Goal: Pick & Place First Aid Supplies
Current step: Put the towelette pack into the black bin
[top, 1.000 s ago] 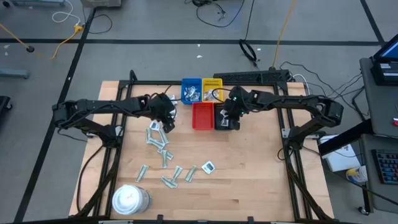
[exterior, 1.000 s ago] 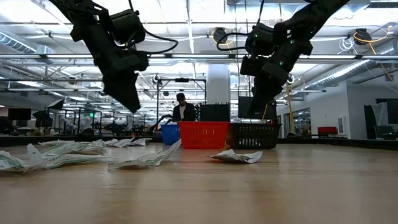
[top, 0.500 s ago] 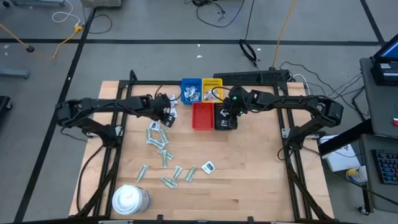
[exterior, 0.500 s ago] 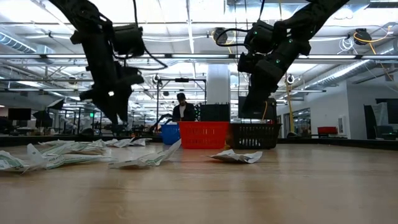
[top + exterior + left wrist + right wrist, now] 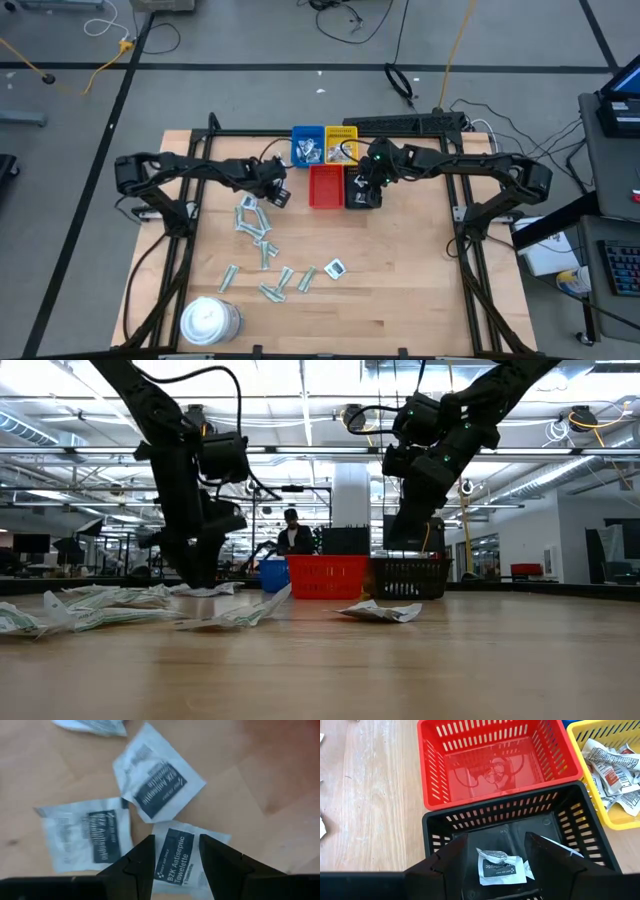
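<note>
**Left pincer over a towelette; right pincer above the black basket**

My left pincer hangs low near the far edge of the worktop, fingers spread to either side of one antiseptic towelette packet, not yet pinching it. Two more packets lie just beside it. My right pincer stands spread and empty over the black basket, where a white packet lies on the floor; I judge that drop done.

The step in hand, as I read it, is the left pick: lower onto the packet, close, lift flat paper off wood without dragging its neighbours.

The red basket sits just beside the left pincer, with blue and yellow baskets at the far edge. Loose strips trail toward the near edge, where a white tub stands in the left corner. The right half of the worktop offers open room.
</note>
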{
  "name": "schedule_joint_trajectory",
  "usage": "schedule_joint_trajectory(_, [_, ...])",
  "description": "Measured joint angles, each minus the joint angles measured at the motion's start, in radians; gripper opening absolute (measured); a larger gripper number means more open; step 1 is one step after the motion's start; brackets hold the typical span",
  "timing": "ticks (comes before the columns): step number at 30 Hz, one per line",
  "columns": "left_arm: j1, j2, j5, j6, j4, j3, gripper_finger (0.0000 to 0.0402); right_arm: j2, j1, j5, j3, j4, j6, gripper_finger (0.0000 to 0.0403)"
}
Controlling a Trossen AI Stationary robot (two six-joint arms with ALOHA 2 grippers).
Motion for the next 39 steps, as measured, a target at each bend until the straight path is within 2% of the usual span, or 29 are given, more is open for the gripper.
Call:
schedule_joint_trajectory(8, [-0.019, 0.054, 0.003, 0.004, -0.013, 0.005, 0.0144, 0.000, 0.000, 0.001, 0.000, 0.000, -0.022, 0.0192])
schedule_joint_trajectory(12, [-0.016, 0.055, 0.008, 0.015, -0.020, 0.003, 0.0092, 0.000, 0.000, 0.001, 0.000, 0.000, -0.032, 0.0192])
schedule_joint_trajectory(17, [-0.003, 0.056, 0.074, 0.043, -0.012, 0.003, 0.0012, 0.000, 0.000, 0.003, 0.000, 0.000, -0.047, 0.0192])
schedule_joint_trajectory(23, [0.014, 0.041, 0.121, 0.043, -0.015, 0.000, 0.0004, 0.000, 0.000, 0.004, 0.000, 0.000, -0.052, 0.0192])
schedule_joint_trajectory(29, [0.012, -0.078, 0.206, 0.064, -0.040, -0.007, 0.0002, 0.000, 0.000, 0.004, 0.000, 0.008, -0.014, 0.0192])
schedule_joint_trajectory(36, [0.005, -0.237, 0.266, 0.271, 0.027, -0.004, 0.0001, -0.001, 0.000, -0.003, 0.000, 0.070, 0.060, 0.0192])
schedule_joint_trajectory(39, [0.007, -0.283, 0.258, 0.344, 0.086, -0.003, 0.0001, -0.001, 0.000, -0.006, 0.000, 0.114, 0.112, 0.0192])
